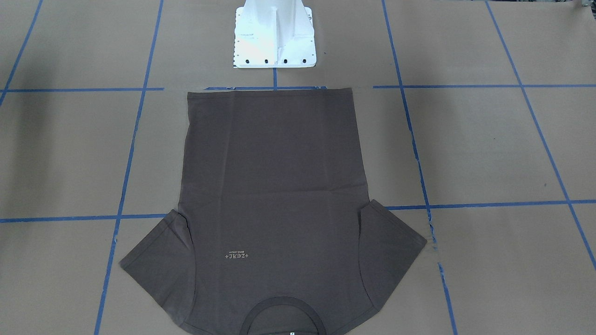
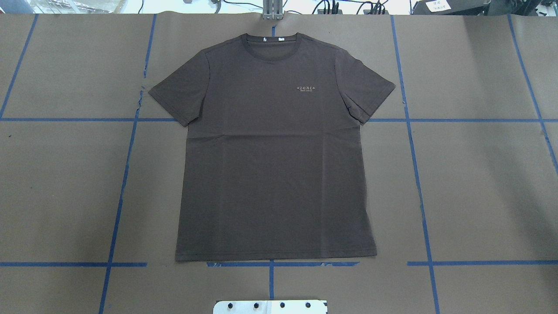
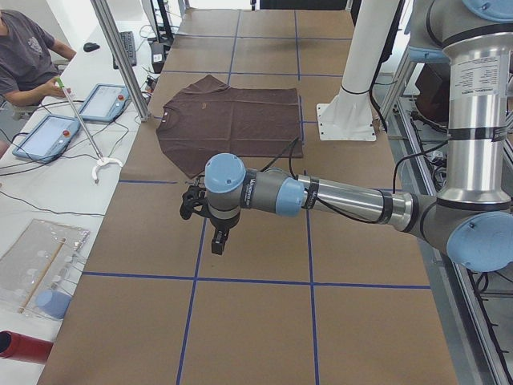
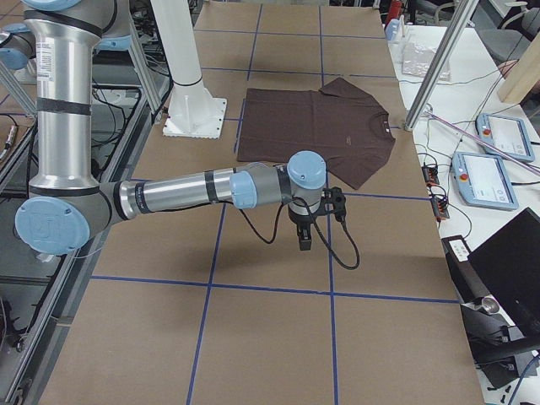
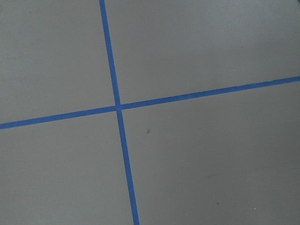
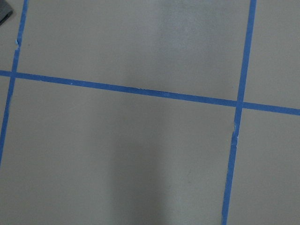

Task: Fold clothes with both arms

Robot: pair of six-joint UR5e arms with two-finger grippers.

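Brown paper tabletop (image 2: 65, 183): gridded with blue tape lines (image 2: 117, 209); both wrist views show mostly this paper and tape.
Left arm (image 3: 345, 200): stretched low over bare paper, well apart from the garment.
Left end effector (image 3: 217, 245): points down and holds nothing that I can see; I cannot tell whether its fingers are spread or pressed together.
Left-side sleeve (image 2: 176, 93): flat and splayed outward.
T-shirt (image 2: 274, 174): lies face up and unfolded at mid-table, collar (image 2: 272, 43) on the far side from the robot, hem (image 2: 274, 256) just in front of the white pedestal (image 1: 274, 35).
Right-side sleeve (image 2: 368, 93): flat, with a small tuck at its cuff.
Right arm (image 4: 186, 192): reaches out near the sleeve end of the garment, not touching it.
Right end effector (image 4: 304, 243): points down with a cable looping below it; I cannot tell how its fingers stand.
Risk, grasp: a pinch may catch only the top layer, or the paper with the cloth, because the fabric lies flat against the cover.
Risk, lift: unequal pull from the two arms would likely skew the fold line.
Risk, cuff: the tuck could get trapped inside a fold.
Risk, cable: it might drag across the cloth.
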